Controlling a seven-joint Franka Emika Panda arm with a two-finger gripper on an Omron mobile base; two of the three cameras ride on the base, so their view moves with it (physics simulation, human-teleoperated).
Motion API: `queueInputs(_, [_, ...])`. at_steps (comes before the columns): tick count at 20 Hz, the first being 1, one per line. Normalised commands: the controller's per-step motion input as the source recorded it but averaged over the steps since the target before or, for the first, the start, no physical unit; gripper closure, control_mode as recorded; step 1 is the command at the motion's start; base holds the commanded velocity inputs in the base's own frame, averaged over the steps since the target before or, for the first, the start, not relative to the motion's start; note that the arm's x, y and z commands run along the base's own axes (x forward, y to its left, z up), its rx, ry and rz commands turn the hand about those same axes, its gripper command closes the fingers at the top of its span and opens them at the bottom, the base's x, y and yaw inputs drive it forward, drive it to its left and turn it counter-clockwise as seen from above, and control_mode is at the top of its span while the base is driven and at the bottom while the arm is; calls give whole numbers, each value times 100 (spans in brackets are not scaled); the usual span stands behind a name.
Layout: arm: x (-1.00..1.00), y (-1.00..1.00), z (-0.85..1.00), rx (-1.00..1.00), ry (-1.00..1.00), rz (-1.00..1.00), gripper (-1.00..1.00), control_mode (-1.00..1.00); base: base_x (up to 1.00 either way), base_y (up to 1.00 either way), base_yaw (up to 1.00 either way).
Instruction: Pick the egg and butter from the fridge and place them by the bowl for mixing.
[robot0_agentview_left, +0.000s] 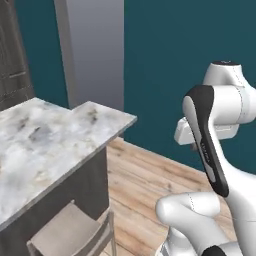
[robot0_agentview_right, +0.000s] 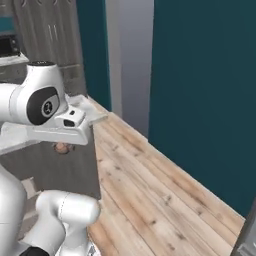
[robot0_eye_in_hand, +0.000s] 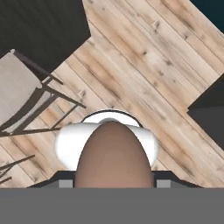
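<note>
In the left base view I see a marble-patterned counter (robot0_agentview_left: 55, 137), grey-white and mottled, with a blunt angled corner, sitting on a dark base. A pale flat-seated stool (robot0_agentview_left: 67, 231) with a thin metal frame stands just beside it, low in the frame. A smooth grey pillar (robot0_agentview_left: 92, 52) rises against the flat teal wall (robot0_agentview_left: 170, 60), and the floor (robot0_agentview_left: 150, 190) is light wood planking with visible grain. My arm (robot0_agentview_left: 210, 145) folds up at the right, glossy white with dark joint panels.

In the right base view the white arm crosses the left side, and a small brown rounded shape, the egg (robot0_agentview_right: 61, 148), peeks out just beneath the hand. Dark wood-grain cabinets (robot0_agentview_right: 50, 35) stand behind.

In the hand view the gripper (robot0_eye_in_hand: 113, 179) grasps the egg, a smooth matte brown oval rising large between the fingertips (robot0_eye_in_hand: 63, 179), above the plank floor and the stool's seat and thin legs at the left.
</note>
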Motion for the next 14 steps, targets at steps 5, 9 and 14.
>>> queueInputs(5, [0,0,0,0,0,0,100,100,65,-39,-52])
queueInputs(9, [0,0,0,0,0,0,100,100,100,0,-18])
queueInputs(14, [0,0,0,0,0,0,100,100,75,24,-10])
